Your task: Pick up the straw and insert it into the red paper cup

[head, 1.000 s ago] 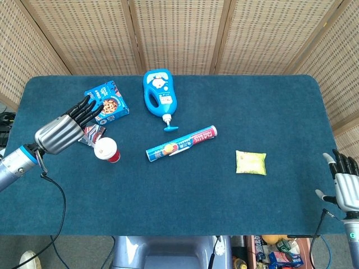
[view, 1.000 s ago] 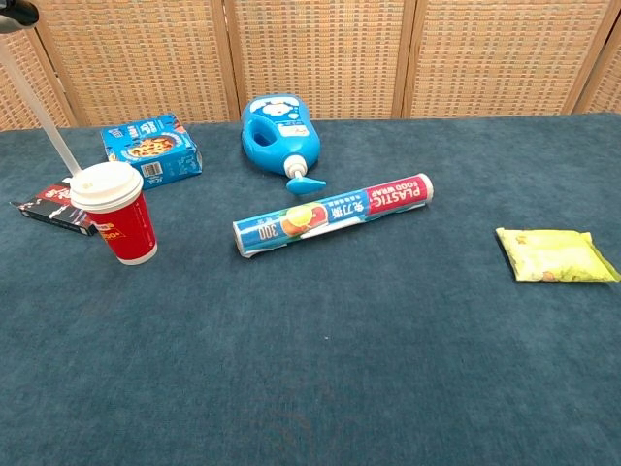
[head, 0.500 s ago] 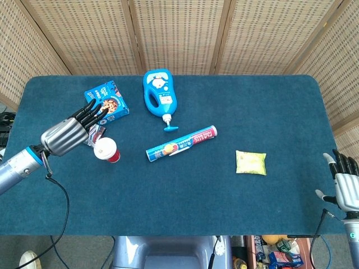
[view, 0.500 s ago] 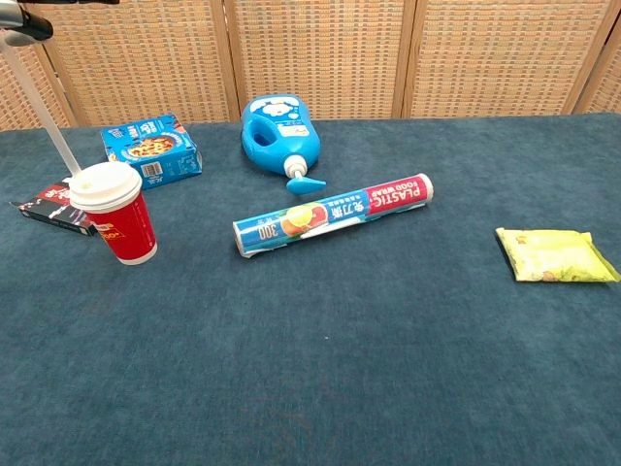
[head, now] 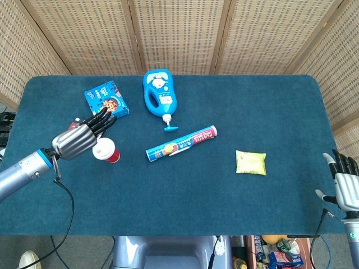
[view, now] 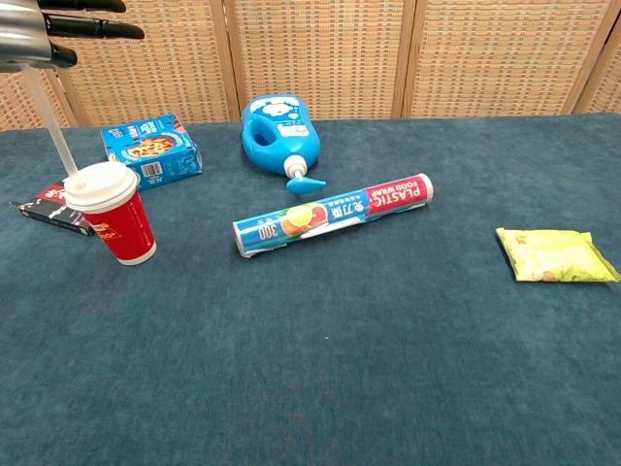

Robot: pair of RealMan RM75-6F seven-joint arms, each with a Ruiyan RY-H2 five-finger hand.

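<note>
One robot hand [head: 84, 137] w/ straw [view: 47, 124] above cup [view: 109, 214]

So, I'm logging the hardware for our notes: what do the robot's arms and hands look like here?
The left hand has a silver metallic back and black fingers, on a grey forearm with a blue band at the wrist. A thin black cable loops from that wrist down across the table. The right hand looks the same: silver with black fingers.
</note>
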